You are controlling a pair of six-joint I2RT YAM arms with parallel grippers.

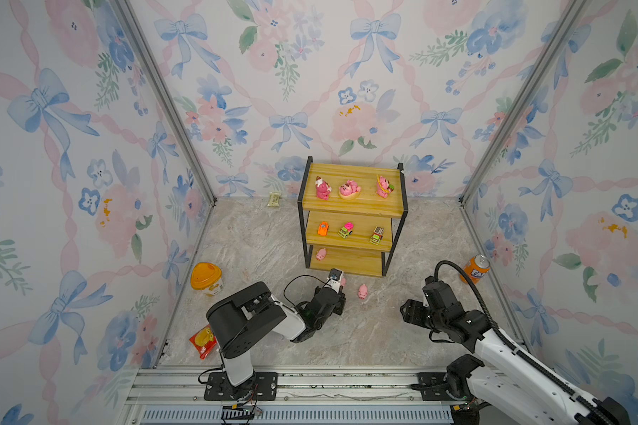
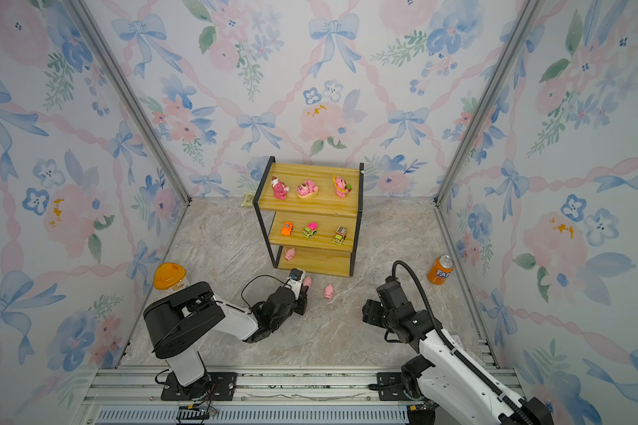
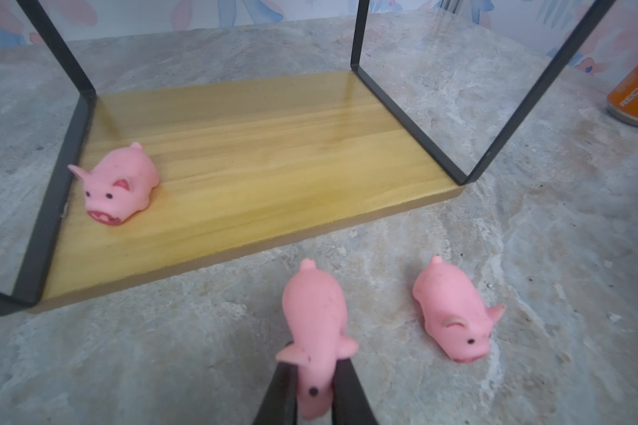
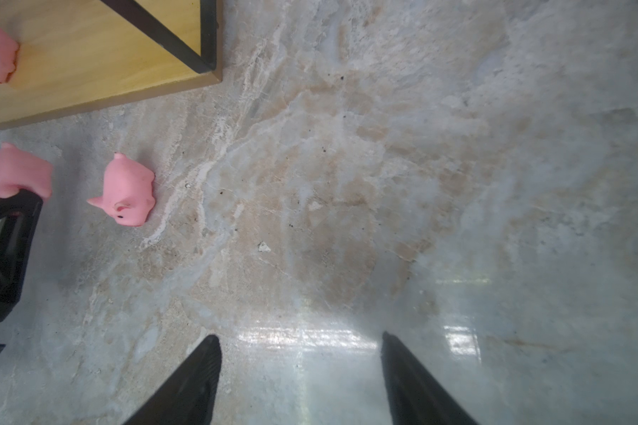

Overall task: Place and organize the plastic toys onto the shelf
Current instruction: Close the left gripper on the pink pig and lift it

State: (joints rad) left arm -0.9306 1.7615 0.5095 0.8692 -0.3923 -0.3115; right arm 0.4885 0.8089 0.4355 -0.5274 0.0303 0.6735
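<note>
Supervisor: Status of the left claw?

Operator: I read the left gripper (image 3: pixel 314 364) as pressed together on one pale pig (image 3: pixel 315 316), pinching it at the head end. Its rump points toward the shelf (image 1: pixel 350 211). In both top views this held pig lies just off the front edge of the bottom board, at 6 o'clock from the shelf. I cannot tell whether it rests on the floor or hangs clear of it.

Supervisor: Location of the other toys?

Operator: I see a second pig (image 1: pixel 363 292) on the marble floor at 3 o'clock from the held one, near it but apart. A third pig (image 1: pixel 321 254) stands on the bottom board at its 9 o'clock end, just beside the black frame. The middle board carries the orange car (image 1: pixel 323 228), the pink-green car (image 1: pixel 346 230) and the brown-green car (image 1: pixel 377 235), in a row from 9 to 3 o'clock. The top board carries three bear figurines (image 1: pixel 349 189) in the same order of spacing.

Supervisor: Right claw?

Operator: I see the right gripper (image 4: pixel 300 336) with its fingers spread over bare floor, at 4 o'clock from the second pig and well apart from it. The soda can (image 1: pixel 476 268) stands at 4 o'clock from the shelf.
</note>
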